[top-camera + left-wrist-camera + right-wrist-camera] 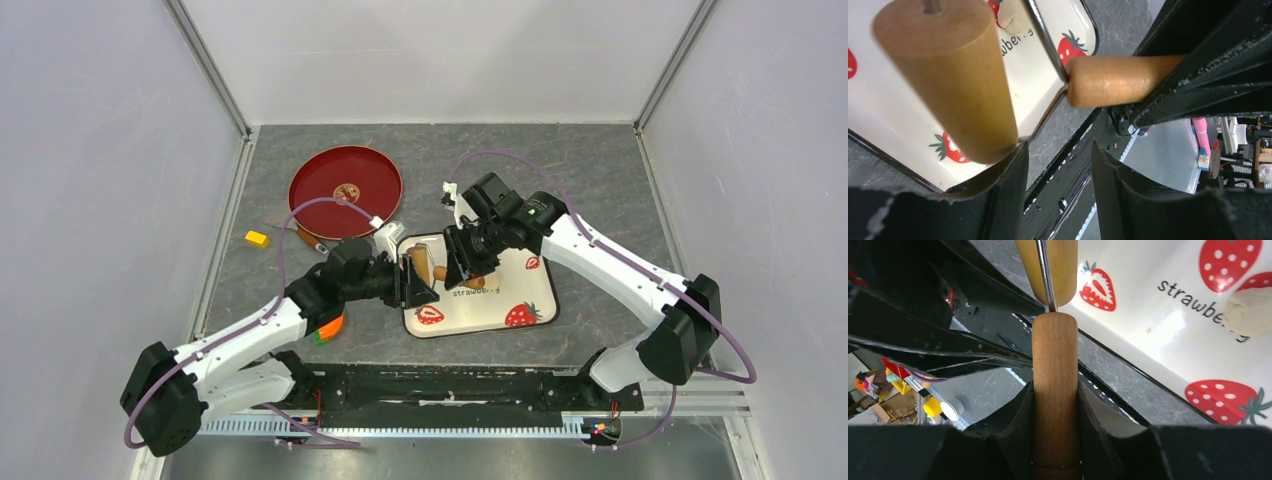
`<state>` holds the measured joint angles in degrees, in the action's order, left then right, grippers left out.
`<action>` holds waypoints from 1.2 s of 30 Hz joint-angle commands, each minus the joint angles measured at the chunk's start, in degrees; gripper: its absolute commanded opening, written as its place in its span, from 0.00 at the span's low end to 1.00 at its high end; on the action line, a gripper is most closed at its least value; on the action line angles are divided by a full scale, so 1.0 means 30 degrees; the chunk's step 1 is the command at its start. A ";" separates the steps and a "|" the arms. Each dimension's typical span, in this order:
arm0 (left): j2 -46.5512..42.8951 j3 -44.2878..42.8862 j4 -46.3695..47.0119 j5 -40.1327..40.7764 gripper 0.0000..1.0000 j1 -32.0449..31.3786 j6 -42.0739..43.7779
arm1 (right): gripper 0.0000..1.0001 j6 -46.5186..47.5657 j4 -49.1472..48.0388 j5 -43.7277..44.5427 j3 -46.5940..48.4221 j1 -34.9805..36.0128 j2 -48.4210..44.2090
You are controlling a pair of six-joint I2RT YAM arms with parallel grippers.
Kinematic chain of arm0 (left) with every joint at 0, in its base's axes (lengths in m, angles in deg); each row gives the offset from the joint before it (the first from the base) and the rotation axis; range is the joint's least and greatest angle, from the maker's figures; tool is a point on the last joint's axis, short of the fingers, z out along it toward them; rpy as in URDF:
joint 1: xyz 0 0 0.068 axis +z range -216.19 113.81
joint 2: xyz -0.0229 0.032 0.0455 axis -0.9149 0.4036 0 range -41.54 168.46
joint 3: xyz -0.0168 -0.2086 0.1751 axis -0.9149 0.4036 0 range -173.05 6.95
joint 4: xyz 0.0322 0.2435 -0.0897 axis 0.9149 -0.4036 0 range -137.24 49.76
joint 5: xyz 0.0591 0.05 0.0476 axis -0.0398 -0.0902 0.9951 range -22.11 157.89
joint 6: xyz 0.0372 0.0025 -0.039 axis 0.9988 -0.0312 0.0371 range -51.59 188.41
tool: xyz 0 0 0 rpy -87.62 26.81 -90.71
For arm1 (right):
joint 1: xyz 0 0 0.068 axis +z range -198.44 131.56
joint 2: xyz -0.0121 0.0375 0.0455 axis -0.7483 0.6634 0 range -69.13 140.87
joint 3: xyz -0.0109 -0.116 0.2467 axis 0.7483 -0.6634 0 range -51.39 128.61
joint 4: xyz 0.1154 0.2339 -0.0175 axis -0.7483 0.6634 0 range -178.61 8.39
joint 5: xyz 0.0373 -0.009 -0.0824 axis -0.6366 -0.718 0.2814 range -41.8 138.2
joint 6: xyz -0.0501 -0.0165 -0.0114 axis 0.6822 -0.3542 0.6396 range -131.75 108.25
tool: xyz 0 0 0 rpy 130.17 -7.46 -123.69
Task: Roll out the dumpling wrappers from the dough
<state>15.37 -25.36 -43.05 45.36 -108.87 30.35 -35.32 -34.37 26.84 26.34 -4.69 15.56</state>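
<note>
One dough lump (pixel 1250 312) beyond the right tool (pixel 1055 390) — clamped on roller handle (pixel 1055 355); left tool (pixel 1058 155) agape

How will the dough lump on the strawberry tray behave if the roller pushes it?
The dough looks soft and matte, so it will probably squash, not roll. The tray looks glossy, so the lump might skid.

We see a white tray (pixel 500 300) with a black rim and red, green-leafed strawberries, a tan wooden rolling pin (pixel 955 80) and pale cream dough (pixel 1250 310). At the tray's ten o'clock is a dark red plate (pixel 320 185), at nine a yellow block (pixel 257 238), on a grey marbled table (pixel 580 170).
</note>
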 commanded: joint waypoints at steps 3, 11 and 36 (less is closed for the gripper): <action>0.0652 -0.0841 0.1435 0.1233 0.54 -0.0867 0.1169 | 0.00 -0.0630 -0.2108 -0.1846 -0.0391 0.0467 -0.1098; 0.1214 -0.1039 0.1376 0.1808 0.52 -0.1557 0.1366 | 0.00 -0.0854 -0.2769 -0.2515 -0.0685 0.0616 -0.1373; 0.0199 -0.1200 0.1026 0.4501 0.02 -0.1704 -0.0219 | 0.98 -0.2475 -0.7471 0.2221 -0.3619 0.0566 -0.5599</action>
<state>17.31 -26.26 -42.11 57.49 -114.05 30.98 -41.29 -54.52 33.00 16.73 -3.08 -1.90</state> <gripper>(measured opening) 0.045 0.979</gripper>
